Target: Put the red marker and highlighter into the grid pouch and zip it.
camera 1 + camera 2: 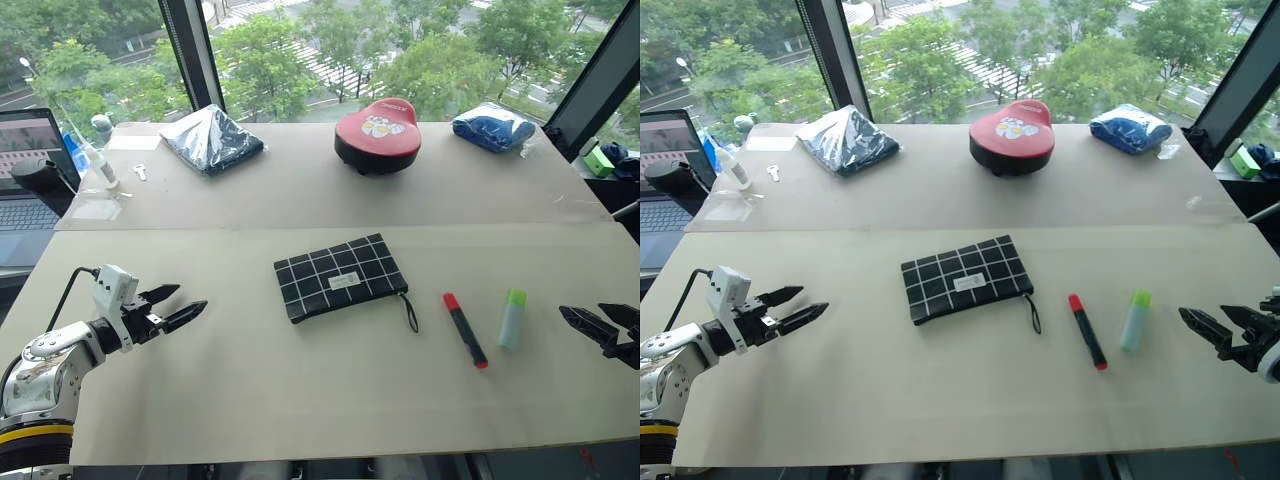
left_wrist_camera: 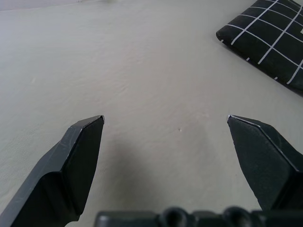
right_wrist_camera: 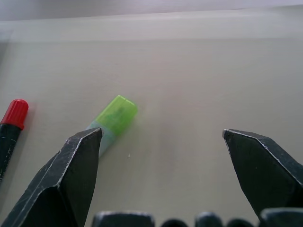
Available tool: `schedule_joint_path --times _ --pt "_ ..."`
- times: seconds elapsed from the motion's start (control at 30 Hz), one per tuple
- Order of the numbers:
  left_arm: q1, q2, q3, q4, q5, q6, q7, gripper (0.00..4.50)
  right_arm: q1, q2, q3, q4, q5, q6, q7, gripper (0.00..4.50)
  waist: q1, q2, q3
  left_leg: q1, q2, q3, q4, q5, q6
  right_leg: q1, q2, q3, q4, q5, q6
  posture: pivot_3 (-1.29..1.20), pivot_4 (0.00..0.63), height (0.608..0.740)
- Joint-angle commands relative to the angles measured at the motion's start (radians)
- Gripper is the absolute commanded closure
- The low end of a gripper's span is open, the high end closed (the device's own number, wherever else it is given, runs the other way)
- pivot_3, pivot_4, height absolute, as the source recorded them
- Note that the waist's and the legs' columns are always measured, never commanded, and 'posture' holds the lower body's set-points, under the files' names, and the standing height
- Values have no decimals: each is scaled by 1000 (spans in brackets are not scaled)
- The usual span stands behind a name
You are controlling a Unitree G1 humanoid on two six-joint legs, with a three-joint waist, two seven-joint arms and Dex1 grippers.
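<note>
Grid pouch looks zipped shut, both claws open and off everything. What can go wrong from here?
1. Grid pouch lies flat and seemingly closed; tugging its strap one-handed may just drag it.
2. Highlighter and red marker lie close together; the right claw could knock one while grabbing the other.

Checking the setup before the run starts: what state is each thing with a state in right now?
grid pouch: flat on the table, zipper state not readable, strap trailing.
red marker: capped, lying loose beside the pouch.
highlighter: capped, lying loose beside the marker.
left gripper: open, empty.
right gripper: open, empty.
laptop: lid open, screen lit.
</note>
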Motion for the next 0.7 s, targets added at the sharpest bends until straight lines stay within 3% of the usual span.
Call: schedule_joint_path --times 0.03,0.17,0.2,0.33,0.43,0.63,0.7 --pt "-30 -15 8 -14 -5 -31 13 0 -21 -22 -8 0 -11 -19 -6 9 0 0 0 0 0 0 0 0 0 0 0 0 0 0 0 0 150 740" --pt "-81 -36 -45 43 34 -123 -36 0 -44 -18 9 10 -19 -13 -18 9 3 0 0 0 -1 0 0 0 0 0 0 0 0 0 0 0 150 740" --pt "-93 -31 -69 76 79 -212 -54 0 -56 -15 6 20 -17 -8 -24 9 3 0 0 0 -1 0 0 0 0 1 0 0 0 0 0 0 150 740" --pt "-126 18 -174 161 279 -576 -88 0 -120 -13 -20 29 38 24 -25 1074 -1 0 0 0 -1 1 0 1 0 0 0 0 0 0 -1 0 150 740" --pt "-166 22 -189 198 306 -680 -89 0 -143 -20 -16 4 59 47 -25 2126 -1 0 0 -2 0 2 -1 1 0 -3 -1 1 0 1 -1 0 150 740" --pt "-254 82 -292 299 496 -972 -55 0 -240 -1 83 -165 124 119 -36 4195 -2 1 0 -5 0 2 -1 1 0 -8 -5 1 1 1 -1 0 150 740" --pt "-282 81 -318 317 512 -1033 -57 0 -282 21 155 -231 140 144 -49 4438 -4 1 0 -5 0 2 -1 1 1 -8 -6 1 1 1 -1 0 150 740"
